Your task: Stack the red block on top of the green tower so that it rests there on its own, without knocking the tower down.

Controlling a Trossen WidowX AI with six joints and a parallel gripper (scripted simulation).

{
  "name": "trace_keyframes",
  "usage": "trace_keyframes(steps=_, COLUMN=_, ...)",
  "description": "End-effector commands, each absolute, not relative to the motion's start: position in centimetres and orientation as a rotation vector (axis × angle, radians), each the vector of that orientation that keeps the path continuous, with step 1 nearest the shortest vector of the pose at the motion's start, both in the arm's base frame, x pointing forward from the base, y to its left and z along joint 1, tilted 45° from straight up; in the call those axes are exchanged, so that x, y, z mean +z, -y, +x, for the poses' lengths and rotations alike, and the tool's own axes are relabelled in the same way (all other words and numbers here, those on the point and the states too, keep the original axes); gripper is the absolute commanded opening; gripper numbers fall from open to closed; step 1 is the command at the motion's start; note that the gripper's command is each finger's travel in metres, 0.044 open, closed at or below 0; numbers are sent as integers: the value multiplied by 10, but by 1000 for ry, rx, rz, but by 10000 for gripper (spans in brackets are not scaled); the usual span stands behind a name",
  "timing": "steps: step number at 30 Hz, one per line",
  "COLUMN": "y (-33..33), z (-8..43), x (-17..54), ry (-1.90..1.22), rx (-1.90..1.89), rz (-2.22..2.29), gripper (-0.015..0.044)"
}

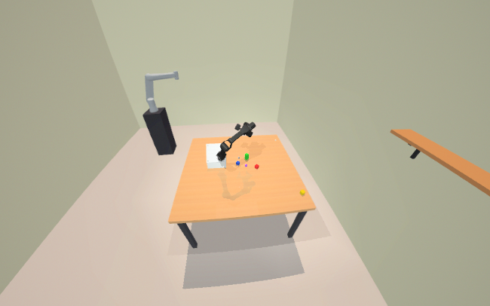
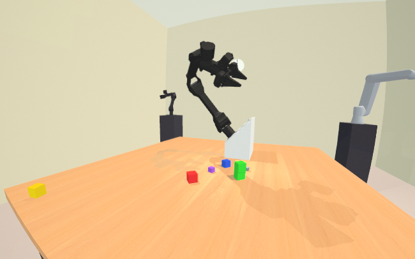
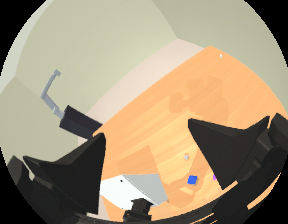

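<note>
High above the bench (image 2: 112,218), the tool (image 2: 235,77) hangs with its fingers spread wide and nothing between them. Down on the bench, the red block (image 2: 191,176) sits on the wood, near the green tower (image 2: 239,170) but apart from it; the tower stands upright, two cubes high. Between them and a little farther back lie a small purple cube (image 2: 211,169) and a blue cube (image 2: 225,162). A white base box (image 2: 241,141) stands just behind these. A yellow cube (image 2: 36,190) rests well apart, near the bench corner
</note>
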State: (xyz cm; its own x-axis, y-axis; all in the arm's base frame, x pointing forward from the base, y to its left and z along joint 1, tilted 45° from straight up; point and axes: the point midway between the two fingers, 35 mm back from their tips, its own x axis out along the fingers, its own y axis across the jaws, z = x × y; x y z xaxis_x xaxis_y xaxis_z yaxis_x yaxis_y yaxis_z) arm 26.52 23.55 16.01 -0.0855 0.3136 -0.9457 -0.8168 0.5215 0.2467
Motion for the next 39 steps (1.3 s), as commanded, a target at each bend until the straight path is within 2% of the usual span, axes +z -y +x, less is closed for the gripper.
trace_keyframes(steps=1, y=-234, z=267, x=159, ry=-1348, rx=995, rz=-490, gripper=426)
trace_keyframes(steps=2, y=-229, z=273, x=155, ry=-1353, rx=968, rz=-504, gripper=440)
trace_keyframes(steps=12, y=-103, z=360, x=94, ry=-1495, rx=461, rz=-765, gripper=440)
trace_keyframes(steps=25, y=58, z=399, x=59, ry=-1712, rx=-49, rz=-1098, gripper=440)
trace_keyframes(steps=39, y=74, z=395, x=52, ry=-1724, rx=-73, rz=-1121, gripper=440)
